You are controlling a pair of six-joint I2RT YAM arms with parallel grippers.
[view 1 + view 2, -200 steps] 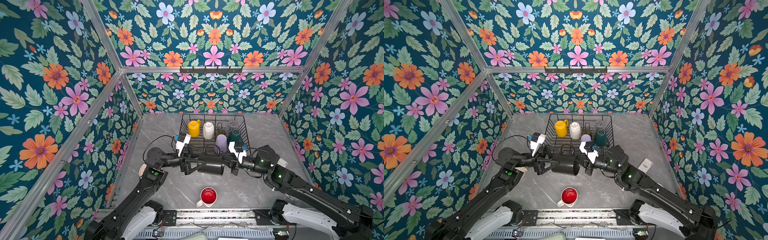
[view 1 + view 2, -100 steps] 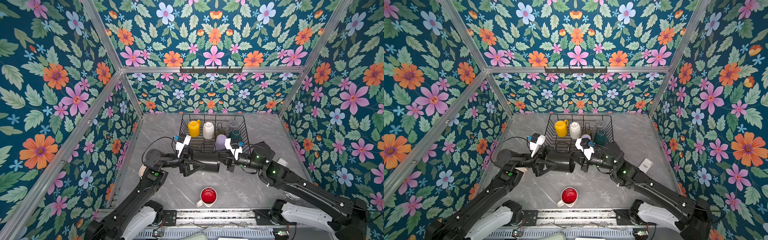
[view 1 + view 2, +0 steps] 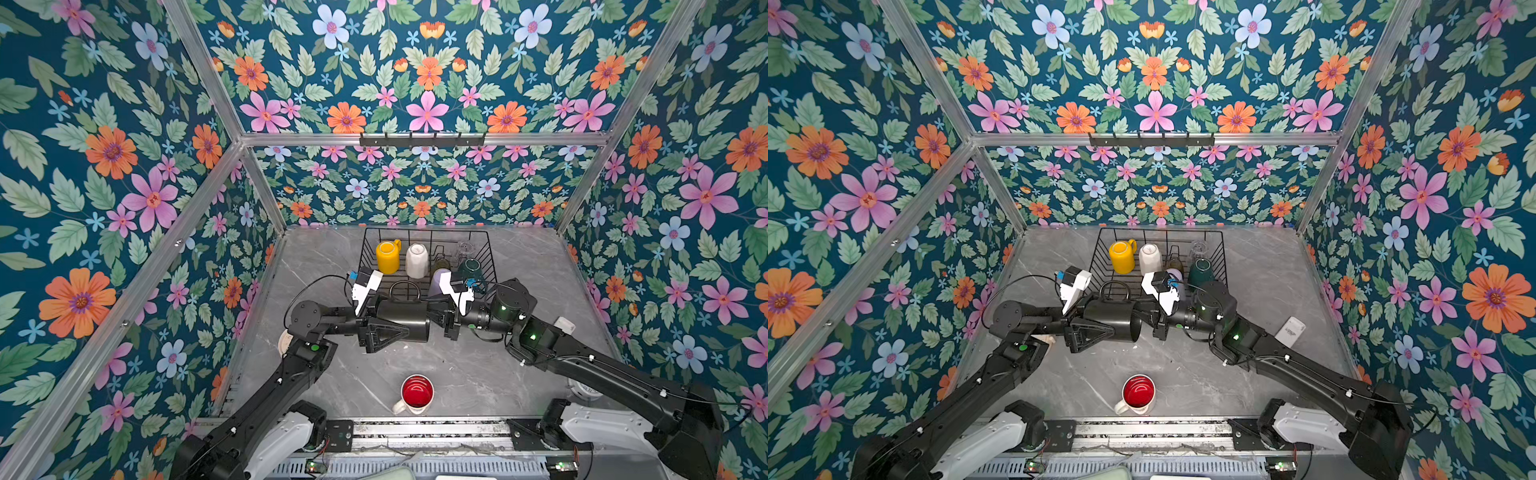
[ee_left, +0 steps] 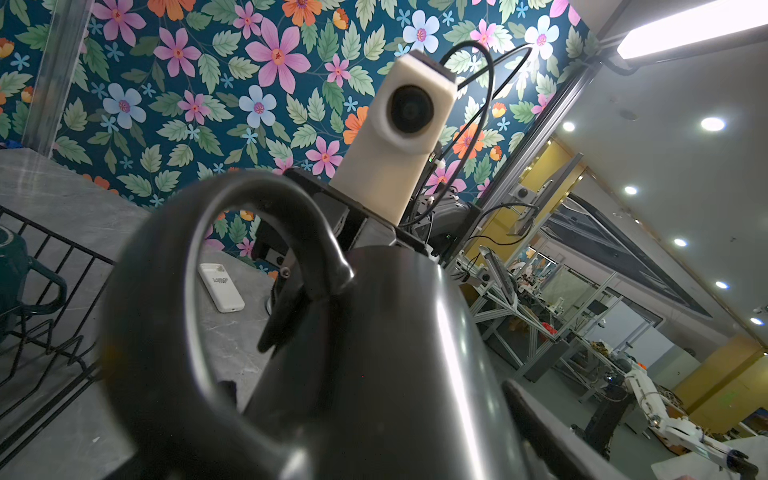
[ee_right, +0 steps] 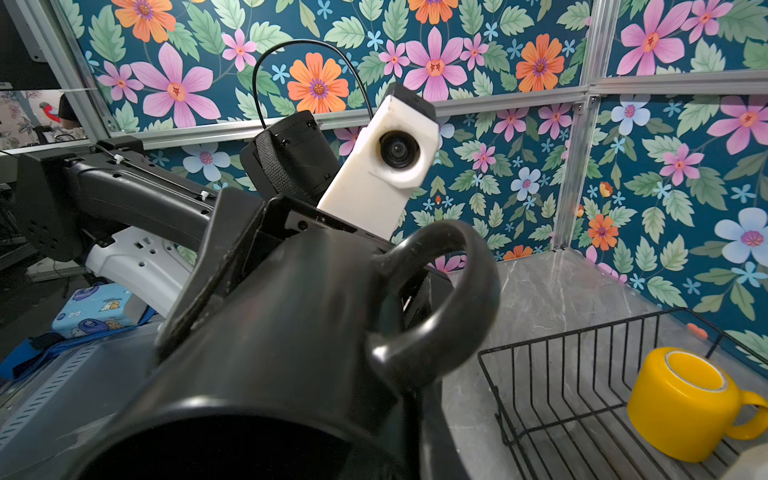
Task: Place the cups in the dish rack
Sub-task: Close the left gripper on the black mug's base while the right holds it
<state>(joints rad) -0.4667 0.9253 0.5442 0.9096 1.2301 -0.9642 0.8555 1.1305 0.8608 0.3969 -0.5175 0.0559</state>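
Note:
A black mug (image 3: 409,320) (image 3: 1113,318) hangs on its side above the table, in front of the dish rack (image 3: 365,253) (image 3: 1100,257), handle up. My right gripper (image 3: 436,321) is shut on its rim. My left gripper (image 3: 395,325) stands open around its base end, one finger (image 4: 540,419) beside the mug's wall (image 4: 374,353). The rack holds a yellow mug (image 3: 387,257) (image 5: 685,403), a cream mug (image 3: 417,260), an olive tumbler (image 3: 441,262), a clear glass (image 3: 464,248), a lilac tumbler (image 3: 436,279) and a dark green mug (image 3: 470,268). A white red-lined mug (image 3: 417,392) stands near the front edge.
A white flat box (image 3: 564,325) (image 4: 220,286) lies on the table to the right of my right arm. A small round object (image 3: 284,343) sits partly under my left arm, and another (image 3: 582,386) under my right arm. Flowered walls close three sides.
The right gripper has carried the black mug to the left, deeper between the left gripper's open fingers. The left arm has hardly moved.

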